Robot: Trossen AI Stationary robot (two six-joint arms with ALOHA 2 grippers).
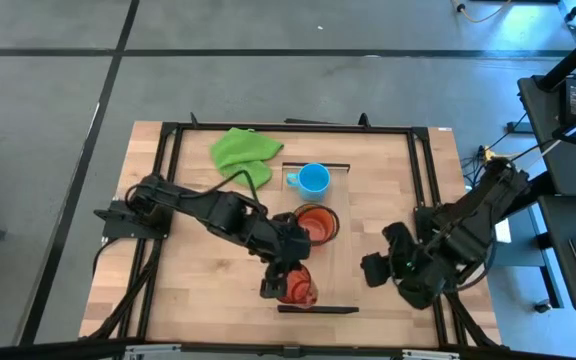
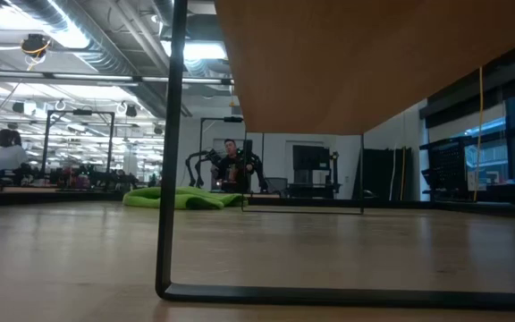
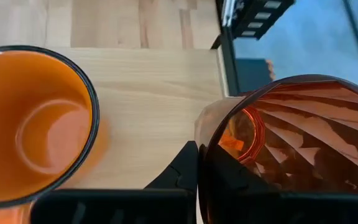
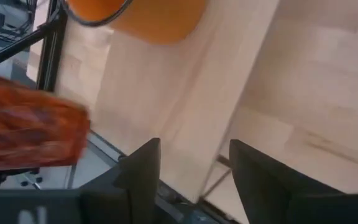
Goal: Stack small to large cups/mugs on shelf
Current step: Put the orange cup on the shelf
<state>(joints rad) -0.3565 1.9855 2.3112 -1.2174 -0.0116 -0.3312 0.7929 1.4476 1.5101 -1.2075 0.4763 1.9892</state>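
The translucent red ribbed cup (image 1: 298,289) is in my left gripper (image 1: 280,281), over the near end of the pale shelf board (image 1: 342,262). It fills the right of the left wrist view (image 3: 297,146) and shows in the right wrist view (image 4: 30,130). The orange mug (image 1: 317,223) stands upright on the shelf's middle (image 3: 33,124), and the light-blue mug (image 1: 313,180) stands on its far end. My right gripper (image 4: 194,168) is open and moves near the table's right side (image 1: 378,268), touching nothing. My left gripper holds the red cup by its rim and wall (image 3: 202,163). One dark finger (image 3: 182,168) lies against the outside of the wall; a dark shape inside the cup looks like the other finger. The cup's mouth tilts toward the wrist camera. Its base does not touch the shelf.
A green cloth (image 1: 243,152) lies at the table's far edge, left of the blue mug, and shows in the low view (image 2: 181,198). A black frame (image 1: 168,180) rims the tabletop. Dark end bars (image 1: 318,310) close the shelf. Bare wood lies between shelf and right arm (image 1: 373,215).
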